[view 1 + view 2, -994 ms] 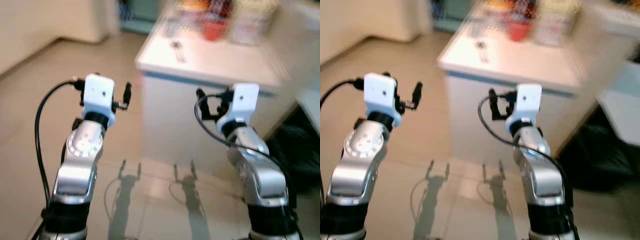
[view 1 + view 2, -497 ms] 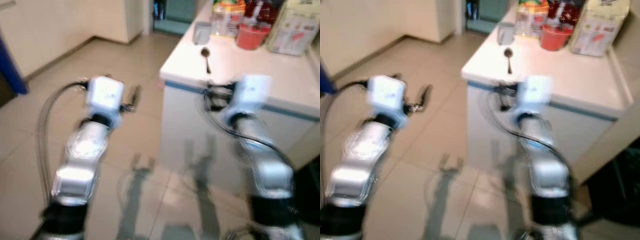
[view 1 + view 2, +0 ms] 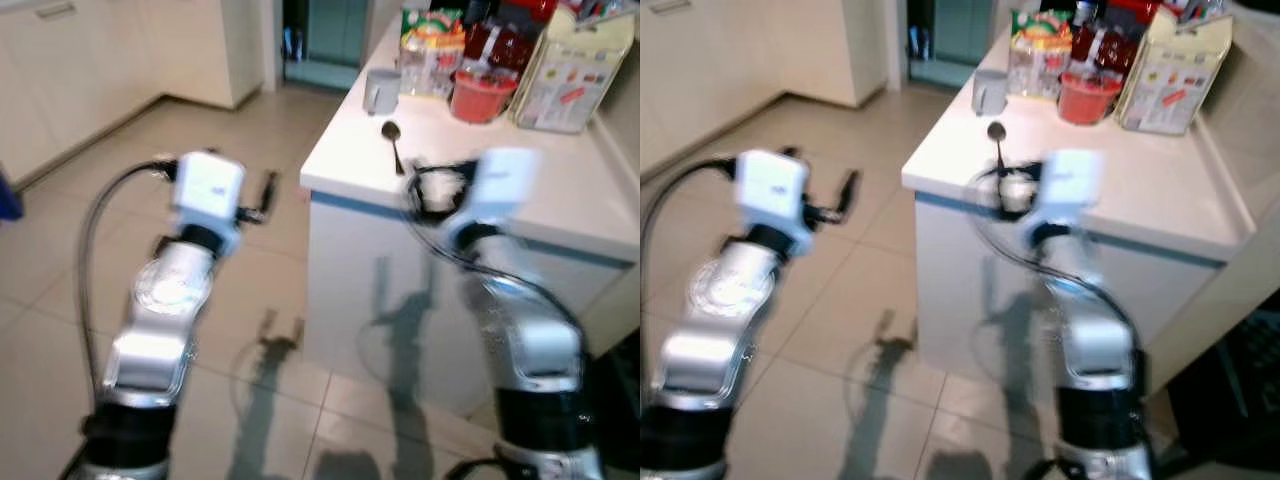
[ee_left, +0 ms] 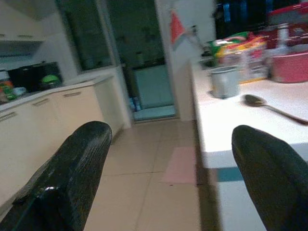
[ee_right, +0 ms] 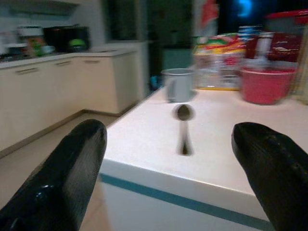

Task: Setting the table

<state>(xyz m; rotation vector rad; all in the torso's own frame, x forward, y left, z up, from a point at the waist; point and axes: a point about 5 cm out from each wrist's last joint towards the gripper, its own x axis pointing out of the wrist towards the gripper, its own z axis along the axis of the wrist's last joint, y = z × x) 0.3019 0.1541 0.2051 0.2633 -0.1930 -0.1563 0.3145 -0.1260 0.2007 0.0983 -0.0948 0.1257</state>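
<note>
Here both arms reach forward, left pincer (image 4: 168,178) and right pincer (image 5: 168,178) released, facing the spoon (image 5: 183,122).

The right arm (image 3: 500,260) is smeared by motion blur, so its fingers are hard to make out. At the counter's (image 3: 560,200) far edge, the carton (image 3: 572,62) and jars (image 3: 495,30) are cut off by the frame. Carton print is unreadable.
</note>
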